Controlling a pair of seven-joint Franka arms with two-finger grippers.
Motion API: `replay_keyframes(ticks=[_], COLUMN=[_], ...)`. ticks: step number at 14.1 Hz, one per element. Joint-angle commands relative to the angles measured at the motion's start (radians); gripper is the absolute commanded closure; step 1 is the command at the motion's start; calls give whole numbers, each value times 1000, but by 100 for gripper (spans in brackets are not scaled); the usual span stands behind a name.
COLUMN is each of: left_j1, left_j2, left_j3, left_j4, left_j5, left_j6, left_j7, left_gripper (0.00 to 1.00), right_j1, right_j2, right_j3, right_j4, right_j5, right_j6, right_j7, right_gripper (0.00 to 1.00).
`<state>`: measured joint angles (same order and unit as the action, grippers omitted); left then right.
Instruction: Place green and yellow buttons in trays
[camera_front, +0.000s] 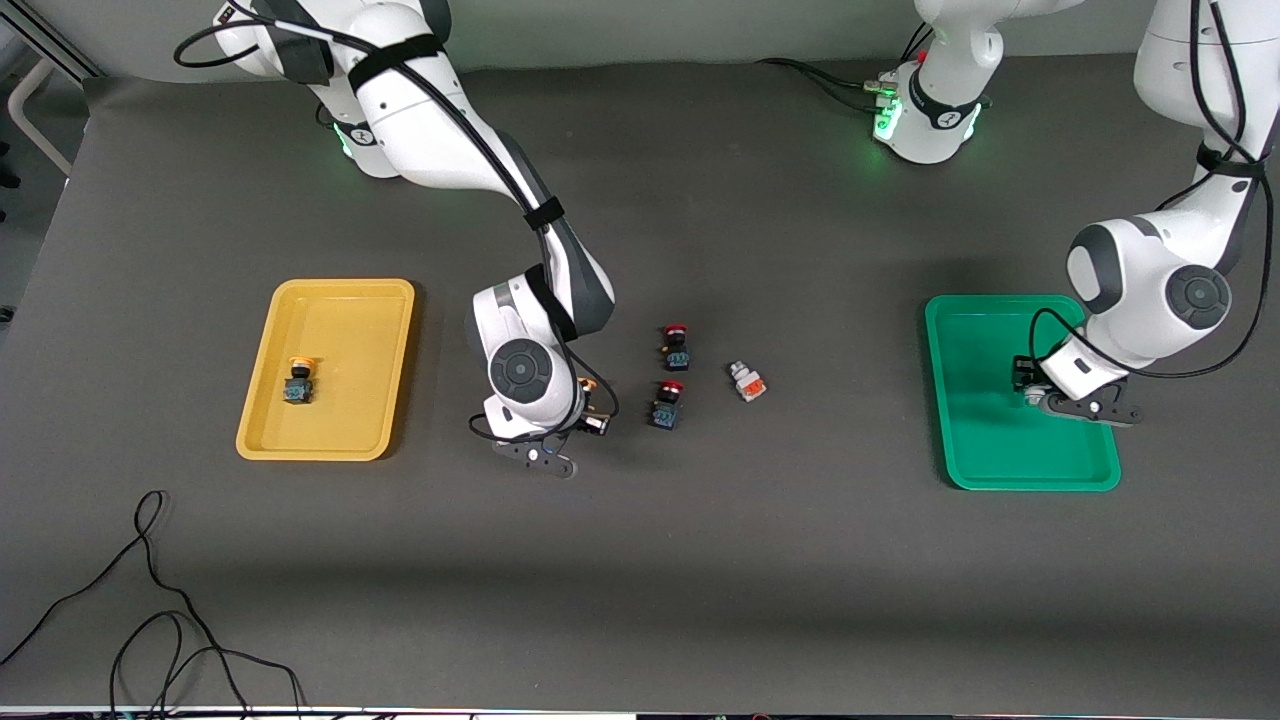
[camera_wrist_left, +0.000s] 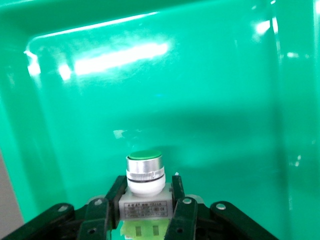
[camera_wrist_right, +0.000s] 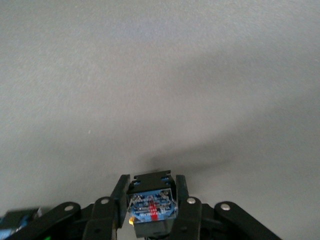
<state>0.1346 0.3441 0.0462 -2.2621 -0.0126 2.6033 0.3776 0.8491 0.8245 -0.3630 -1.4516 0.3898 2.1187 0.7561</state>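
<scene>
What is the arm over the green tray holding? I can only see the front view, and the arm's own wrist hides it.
Observer: The left wrist view shows the left arm's jaws shut on the green button. It has a round green cap, a silver ring and a white body, and the green tray lies right under it.
Operator: And the arm near the yellow tray, is it carrying anything?
Observer: Yes. In the right wrist view the right arm's jaws are shut on the sides of the yellow button. Its black-blue body faces that camera, and only the grey table is below it, no tray.
</scene>
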Motion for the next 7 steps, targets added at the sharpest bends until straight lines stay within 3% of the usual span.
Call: replay_keyframes(ticks=[1,2,3,4,7], left_j1=[72,83,80,79,76], left_j2=[2,7,10,13,13], left_j3=[-12,-14,-14,-14,-16], left_j4=[-11,-8,-7,-7,-1], left_j5=[3,3,-1,-3,-6], left_j6=[18,18,20,23,18], left_j7=[104,106,104,104,103], left_gripper=[100,100,70,1,0], right_j1=[4,-2,-5,-10,-7], right_j2=[-109,-155,-198,-237,-312], right_j3=[-13,-14,-22,-54,-221], right_j4=[-19,-18,-19,-21,-41], right_j5=[14,5,3,3,1], right_j6=[-110,-158,-208,-264,-390], right_j7=[-7,-15,-59,-125,-407], right_gripper=[72,72,72,72,72])
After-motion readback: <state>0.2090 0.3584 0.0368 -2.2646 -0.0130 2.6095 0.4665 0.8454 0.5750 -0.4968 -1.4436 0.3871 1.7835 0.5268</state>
